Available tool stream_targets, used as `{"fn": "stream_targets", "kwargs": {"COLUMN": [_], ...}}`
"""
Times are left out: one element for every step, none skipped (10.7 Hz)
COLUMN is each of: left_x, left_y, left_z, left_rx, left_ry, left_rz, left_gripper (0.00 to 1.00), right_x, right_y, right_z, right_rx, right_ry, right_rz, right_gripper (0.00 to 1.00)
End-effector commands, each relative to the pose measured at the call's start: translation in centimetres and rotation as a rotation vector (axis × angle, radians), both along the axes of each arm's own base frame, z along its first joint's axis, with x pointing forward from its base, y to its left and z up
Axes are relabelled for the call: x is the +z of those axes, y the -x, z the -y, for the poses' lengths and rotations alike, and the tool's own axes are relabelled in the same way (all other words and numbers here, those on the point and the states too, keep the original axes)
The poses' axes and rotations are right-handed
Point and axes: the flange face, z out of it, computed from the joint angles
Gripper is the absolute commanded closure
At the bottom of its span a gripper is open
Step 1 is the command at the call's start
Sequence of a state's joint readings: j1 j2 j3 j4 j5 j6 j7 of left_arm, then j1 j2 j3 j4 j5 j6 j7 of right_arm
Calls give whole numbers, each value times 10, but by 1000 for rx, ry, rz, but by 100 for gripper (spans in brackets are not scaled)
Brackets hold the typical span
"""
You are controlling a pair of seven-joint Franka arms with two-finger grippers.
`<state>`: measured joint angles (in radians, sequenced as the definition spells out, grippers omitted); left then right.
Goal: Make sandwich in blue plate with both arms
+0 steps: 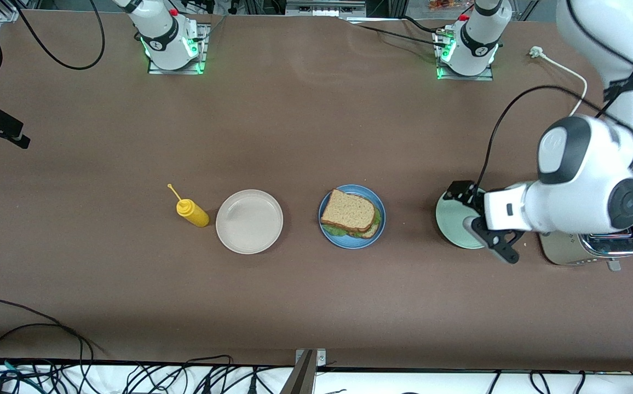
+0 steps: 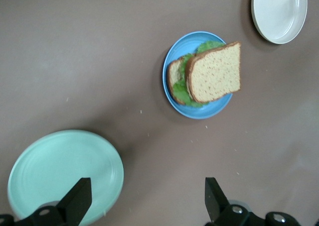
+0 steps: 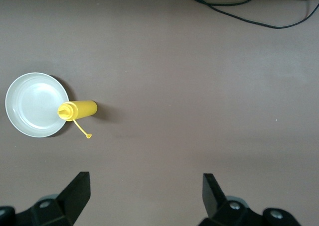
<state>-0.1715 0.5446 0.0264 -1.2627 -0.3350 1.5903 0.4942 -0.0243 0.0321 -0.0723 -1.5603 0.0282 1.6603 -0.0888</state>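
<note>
Sandwich (image 1: 350,213): two square, grainy brown wholegrain slices with darker crust, ruffled green lettuce between them, top slice skewed off the lower; it lies on the round matte blue plate (image 1: 378,205) mid-counter (image 1: 316,137), between a glossy cream-white plate (image 1: 249,221) and a pale mint-green plate (image 1: 450,224). A yellow squeeze bottle (image 1: 192,212) stands upright just beside the white plate, toward the right arm's end. Left tool (image 1: 483,225) hangs over the mint plate, fingers wide, empty; right tool (image 3: 144,198) over bare brown counter, fingers wide, empty.
</note>
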Motion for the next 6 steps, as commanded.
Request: {"fn": "stream_targets", "kwargs": {"left_x": [101,119,131,154,163,169], "left_y": [54,66,72,82,94,111], "left_z": [-7,-5,-7,-13,-23,-31], "left_rx": [103,183,227,242,257,280], "left_ry": [-222,-289,-341,-347,-342,-326], "left_rz": [7,-3,12,47,57,106], "left_gripper": [0,0,0,0,0,0], "right_x": [6,6,6,6,6,6], "right_y": [2,2,2,2,2,2], "right_z": [1,1,1,1,1,1], "right_rx": [-8,-8,-8,-8,-8,-8], "right_ry": [10,10,10,10,10,12], "right_rz": [-8,-8,-8,-8,-8,-8], "right_gripper": [0,0,0,0,0,0]}}
